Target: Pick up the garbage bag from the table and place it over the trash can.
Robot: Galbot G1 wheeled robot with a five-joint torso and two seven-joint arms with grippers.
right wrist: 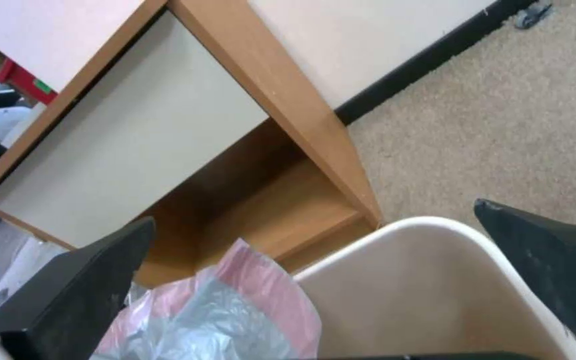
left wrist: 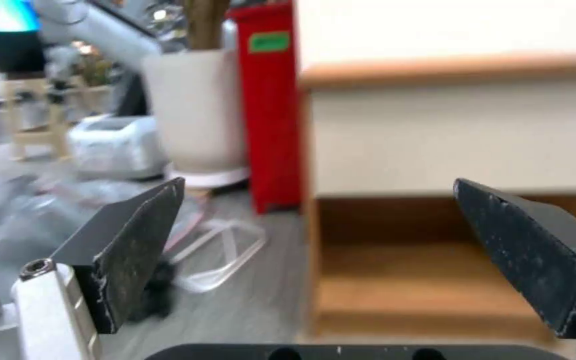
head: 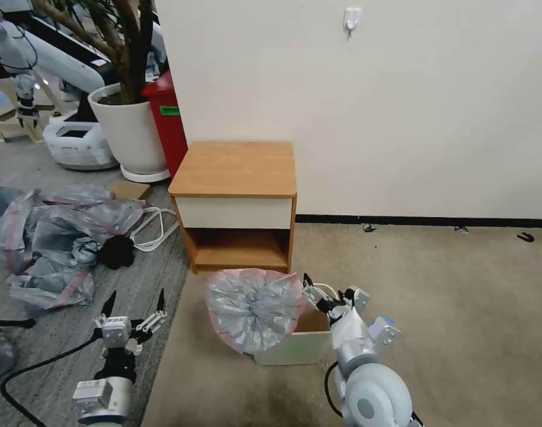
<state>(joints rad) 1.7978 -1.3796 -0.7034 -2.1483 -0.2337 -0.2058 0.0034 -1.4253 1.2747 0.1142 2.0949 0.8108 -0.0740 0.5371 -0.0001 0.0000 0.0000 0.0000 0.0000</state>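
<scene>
The garbage bag (head: 253, 308), crinkled grey with a pink edge, lies bunched over the left part of the cream trash can (head: 295, 350) on the carpet, in front of the wooden table (head: 235, 172). The can's right half stands uncovered. My right gripper (head: 325, 290) hovers open just above the can's rim, right beside the bag, holding nothing. The right wrist view has the bag (right wrist: 235, 310), the can's rim (right wrist: 435, 225) and the table (right wrist: 141, 135) between its spread fingers (right wrist: 75, 295). My left gripper (head: 136, 299) hangs open and empty over the grey floor to the left, facing the table (left wrist: 448, 140).
A heap of similar bags (head: 57, 237) lies on the floor at the left, with a white cable (head: 155, 228) and a black cable (head: 40, 362). A white plant pot (head: 128, 130) and a red bin (head: 167, 118) stand behind the table's left side. Open carpet lies to the right.
</scene>
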